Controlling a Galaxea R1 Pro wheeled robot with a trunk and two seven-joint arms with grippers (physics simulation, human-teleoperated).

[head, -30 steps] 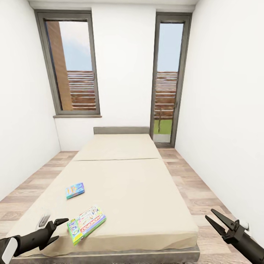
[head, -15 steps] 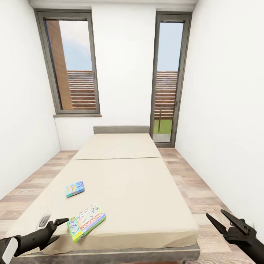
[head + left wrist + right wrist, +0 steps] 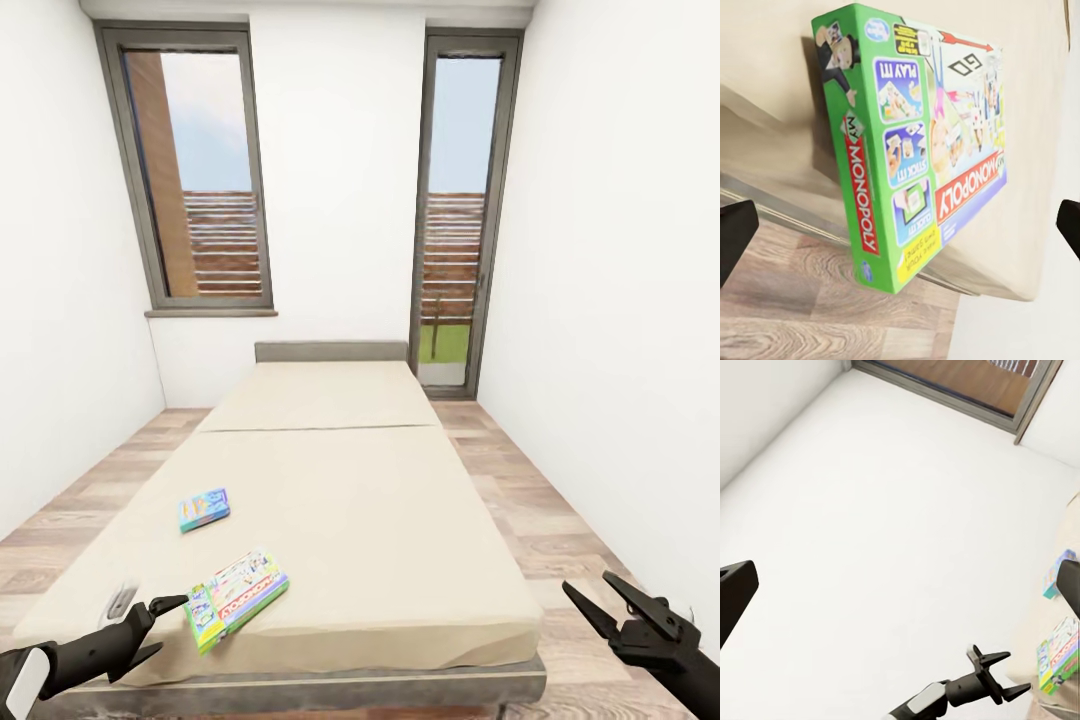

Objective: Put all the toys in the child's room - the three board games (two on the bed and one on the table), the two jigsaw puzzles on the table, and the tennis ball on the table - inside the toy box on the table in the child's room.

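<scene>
Green-edged board game (image 3: 235, 598) lies at bed (image 3: 400, 520) front corner, overhanging; left gripper (image 3: 166, 620) spread wide, empty, just beside it. Nudge could tip it to floor. Blue game (image 3: 204, 509) further back. Right gripper (image 3: 618, 607) wide apart, empty.

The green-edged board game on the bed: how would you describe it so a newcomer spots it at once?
Start at the beige bed filling the room's middle. At its near left corner lies the green-edged board game, just beyond the open left hand. It is larger than the light blue board game farther up the bed, and reads "My Monopoly".
</scene>
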